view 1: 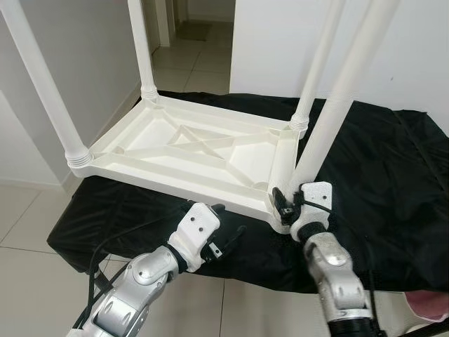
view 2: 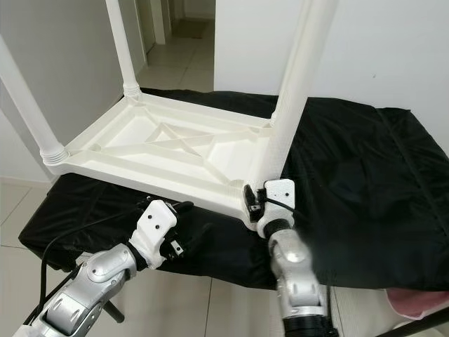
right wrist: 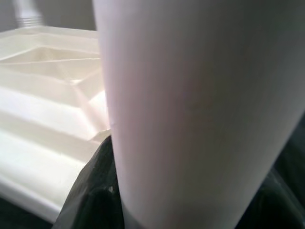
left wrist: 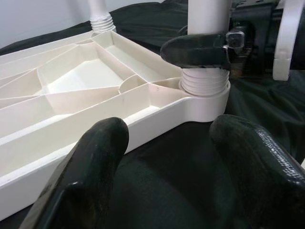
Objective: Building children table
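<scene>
Head view: the white tabletop (view 1: 189, 151) lies upside down on black cloth (view 1: 379, 168), 4 legs up. The right gripper (view 1: 286, 202) clamps the nearest leg (view 1: 330, 112) just above its socket.

Left wrist view: the left gripper (left wrist: 167, 157) gapes empty, just short of the tabletop's edge.

Right wrist view: the leg sits between black fingers (right wrist: 90, 191).

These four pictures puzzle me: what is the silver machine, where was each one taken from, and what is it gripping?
It is a humanoid robot with two silver arms. The two wide pictures come from its head, looking down. The two close pictures come from cameras on its wrists. An upside-down white plastic tabletop lies on a black cloth, with four legs pointing up. The right gripper is closed around the nearest leg, just above its corner socket. The left gripper, fingers apart, hovers over the cloth beside the tabletop's near edge and holds nothing.
</scene>
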`<state>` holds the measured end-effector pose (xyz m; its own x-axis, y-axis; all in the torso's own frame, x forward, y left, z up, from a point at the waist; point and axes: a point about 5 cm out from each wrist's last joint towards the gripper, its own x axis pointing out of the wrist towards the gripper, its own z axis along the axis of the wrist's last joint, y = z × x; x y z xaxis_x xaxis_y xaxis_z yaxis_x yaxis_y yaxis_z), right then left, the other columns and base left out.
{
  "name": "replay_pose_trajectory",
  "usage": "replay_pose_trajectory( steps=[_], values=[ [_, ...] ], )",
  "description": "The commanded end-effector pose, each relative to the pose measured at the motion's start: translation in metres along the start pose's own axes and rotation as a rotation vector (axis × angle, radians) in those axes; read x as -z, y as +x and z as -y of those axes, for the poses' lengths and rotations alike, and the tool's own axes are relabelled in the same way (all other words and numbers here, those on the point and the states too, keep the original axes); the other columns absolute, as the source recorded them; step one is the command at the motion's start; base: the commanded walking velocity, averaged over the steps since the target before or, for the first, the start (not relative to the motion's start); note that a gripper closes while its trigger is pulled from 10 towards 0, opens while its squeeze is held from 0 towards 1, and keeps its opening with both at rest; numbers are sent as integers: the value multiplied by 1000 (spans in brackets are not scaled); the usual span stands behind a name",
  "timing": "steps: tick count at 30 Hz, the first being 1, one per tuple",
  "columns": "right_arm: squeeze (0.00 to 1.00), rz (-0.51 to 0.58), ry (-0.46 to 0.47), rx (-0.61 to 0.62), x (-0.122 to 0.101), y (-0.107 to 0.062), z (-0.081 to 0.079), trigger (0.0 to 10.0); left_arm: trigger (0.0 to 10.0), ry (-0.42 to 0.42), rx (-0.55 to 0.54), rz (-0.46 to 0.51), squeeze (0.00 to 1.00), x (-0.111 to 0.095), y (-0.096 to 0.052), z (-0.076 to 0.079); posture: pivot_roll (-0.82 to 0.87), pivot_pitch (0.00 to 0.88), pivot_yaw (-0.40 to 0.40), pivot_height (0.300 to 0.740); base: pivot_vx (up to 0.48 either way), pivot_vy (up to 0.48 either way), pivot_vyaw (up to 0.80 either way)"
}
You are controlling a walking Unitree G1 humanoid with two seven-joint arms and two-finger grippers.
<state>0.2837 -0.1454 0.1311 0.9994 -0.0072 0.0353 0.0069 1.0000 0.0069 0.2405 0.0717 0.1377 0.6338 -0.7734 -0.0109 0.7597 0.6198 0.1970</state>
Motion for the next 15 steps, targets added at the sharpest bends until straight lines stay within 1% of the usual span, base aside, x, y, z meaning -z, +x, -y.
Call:
replay_pose_trajectory(
  steps=[1,2,3,5,10,15],
  values=[
    [0,-99,13,172,18,-11,2,10000,10000,11,90,-10,0,1,-1,5,-3,0,-11,740,0,0,0],
    [0,-99,13,172,18,-11,2,10000,10000,11,90,-10,0,1,-1,5,-3,0,-11,740,0,0,0],
    [0,-102,24,228,17,-15,-2,10000,10000,11,90,-10,0,1,-2,5,1,0,-11,740,0,0,0],
    [0,-99,19,229,16,-15,-3,10000,10000,11,90,-10,0,1,-2,5,1,0,-11,740,0,0,0],
    [0,-104,12,202,16,-14,-3,10000,10000,10,98,-10,0,1,-1,6,-4,0,-12,740,0,0,0],
    [0,-99,12,171,14,-14,-8,10000,10000,13,100,-4,0,0,1,5,-5,0,-13,740,0,0,0]
  ],
)
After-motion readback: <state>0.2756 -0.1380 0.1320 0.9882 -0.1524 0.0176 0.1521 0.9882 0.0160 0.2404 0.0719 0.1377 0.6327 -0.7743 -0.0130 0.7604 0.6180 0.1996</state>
